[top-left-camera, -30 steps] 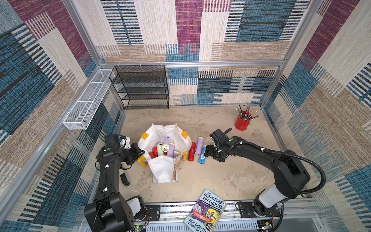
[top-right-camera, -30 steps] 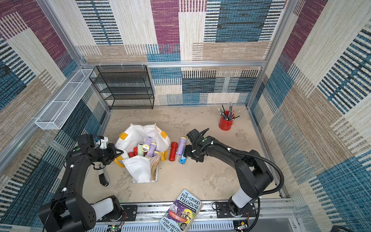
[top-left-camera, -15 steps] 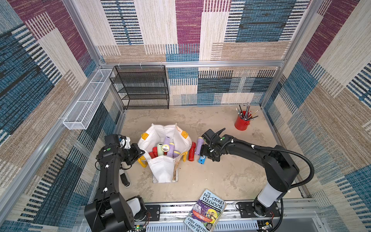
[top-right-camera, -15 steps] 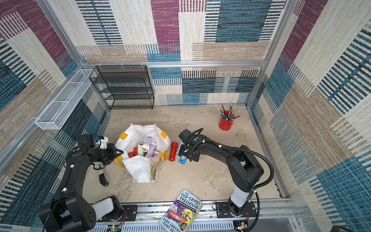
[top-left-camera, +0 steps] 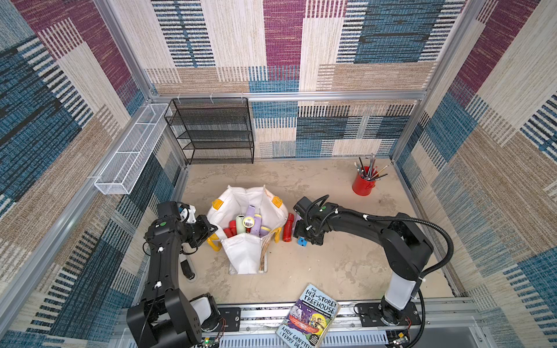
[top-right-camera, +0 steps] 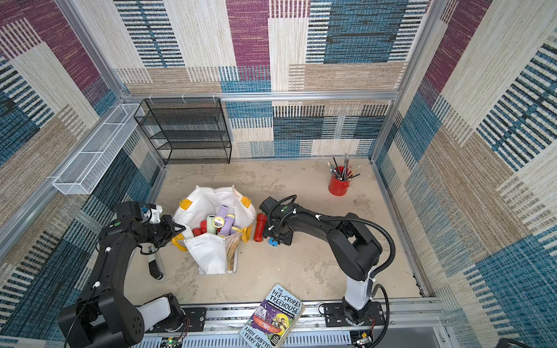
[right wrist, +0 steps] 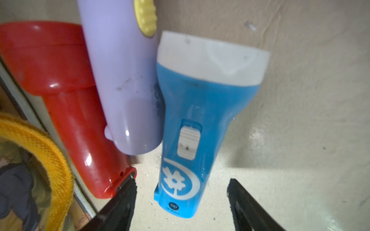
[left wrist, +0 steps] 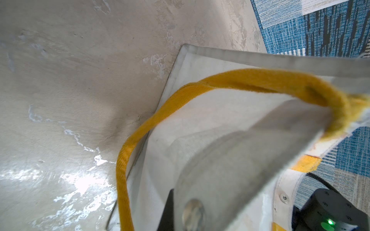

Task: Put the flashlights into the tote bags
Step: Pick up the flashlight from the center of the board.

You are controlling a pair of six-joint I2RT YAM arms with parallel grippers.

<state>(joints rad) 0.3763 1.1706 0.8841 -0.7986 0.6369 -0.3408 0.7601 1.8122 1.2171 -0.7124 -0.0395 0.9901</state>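
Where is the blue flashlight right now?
The blue flashlight lies on the table right of the tote bag, touching the lilac flashlight, between the open jaws of the right gripper in its wrist view.

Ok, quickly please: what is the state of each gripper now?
Left gripper: shut on the rim of the bag.
Right gripper: open, jaws either side of the blue flashlight, not gripping it.

- Book (top-left-camera: pixel 307 319): lower end cut off in both top views.
- Lilac flashlight (right wrist: pixel 120 80): far end outside the right wrist view.
- Blue flashlight (top-left-camera: pixel 301 242): mostly under the right arm (top-left-camera: pixel 346 220).
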